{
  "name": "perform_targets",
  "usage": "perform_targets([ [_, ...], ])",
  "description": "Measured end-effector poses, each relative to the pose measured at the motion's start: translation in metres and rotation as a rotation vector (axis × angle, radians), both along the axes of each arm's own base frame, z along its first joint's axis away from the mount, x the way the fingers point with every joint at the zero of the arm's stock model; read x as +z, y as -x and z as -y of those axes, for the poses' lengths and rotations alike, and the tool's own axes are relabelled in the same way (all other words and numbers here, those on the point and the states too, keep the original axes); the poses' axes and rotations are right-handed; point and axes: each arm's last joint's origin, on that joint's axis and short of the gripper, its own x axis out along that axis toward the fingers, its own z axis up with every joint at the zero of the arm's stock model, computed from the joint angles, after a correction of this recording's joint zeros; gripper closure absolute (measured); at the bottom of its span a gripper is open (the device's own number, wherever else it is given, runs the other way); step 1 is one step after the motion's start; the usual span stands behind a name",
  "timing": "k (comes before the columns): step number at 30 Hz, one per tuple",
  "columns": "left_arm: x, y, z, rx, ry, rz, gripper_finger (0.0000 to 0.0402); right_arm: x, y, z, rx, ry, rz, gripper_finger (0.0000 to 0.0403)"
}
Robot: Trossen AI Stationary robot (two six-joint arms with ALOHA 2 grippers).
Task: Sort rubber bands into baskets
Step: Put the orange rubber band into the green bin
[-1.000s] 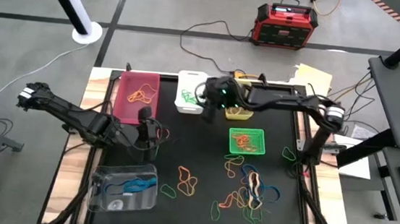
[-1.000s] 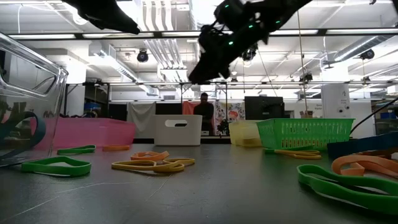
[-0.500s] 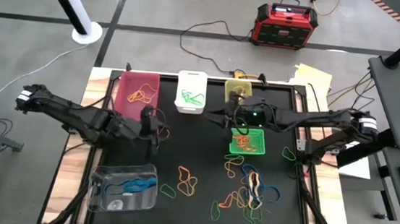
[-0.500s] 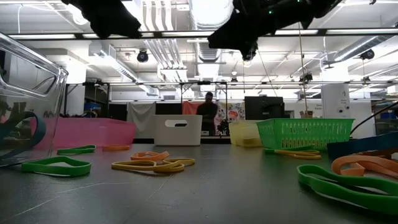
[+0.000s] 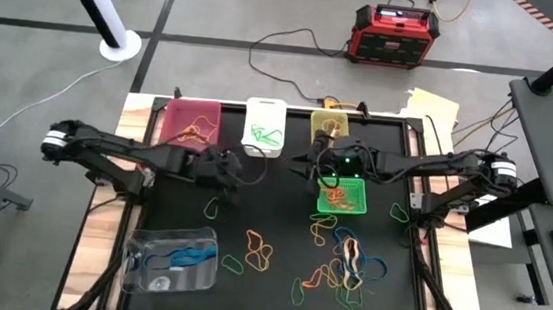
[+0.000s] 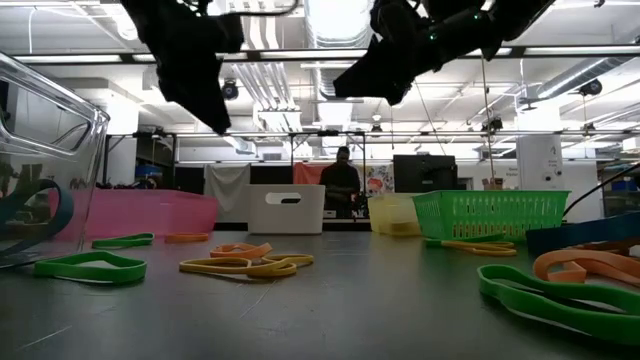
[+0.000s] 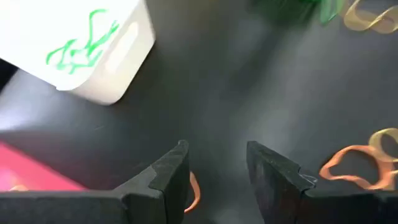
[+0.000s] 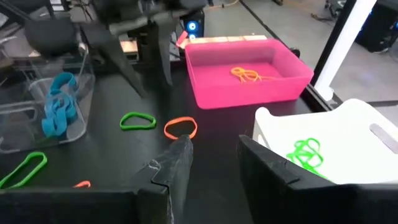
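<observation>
My left gripper point(image 5: 223, 170) hovers mid-frame w/ fingers apart and empty, right gripper point(image 5: 317, 171) too, between picks imo, next grab needs the orange band point(image 5: 211, 209) just below, pink basket point(image 5: 190, 125) upper left.

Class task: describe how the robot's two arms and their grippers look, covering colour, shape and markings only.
Both arms are dark and slender, built of jointed segments. The left arm and the right arm each carry a white band near the outer joint. The right gripper shows a small green light. Each gripper's fingers are flat, black and wedge-shaped.
</observation>
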Motion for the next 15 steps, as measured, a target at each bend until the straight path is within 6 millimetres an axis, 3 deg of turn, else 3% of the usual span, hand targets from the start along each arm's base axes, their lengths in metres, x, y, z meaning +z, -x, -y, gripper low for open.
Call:
perform_targets([
  [6, -0.018, -0.019, 0.000, 0.012, -0.004, -0.098, 0.0260, -0.001, 0.000, 0.000, 0.000, -0.001, -0.005, 0.0280],
  [15, -0.042, -0.017, -0.012, 0.204, 0.060, -0.203, 0.0260, -0.002, 0.001, 0.000, 0.001, -0.003, -0.013, 0.0280],
])
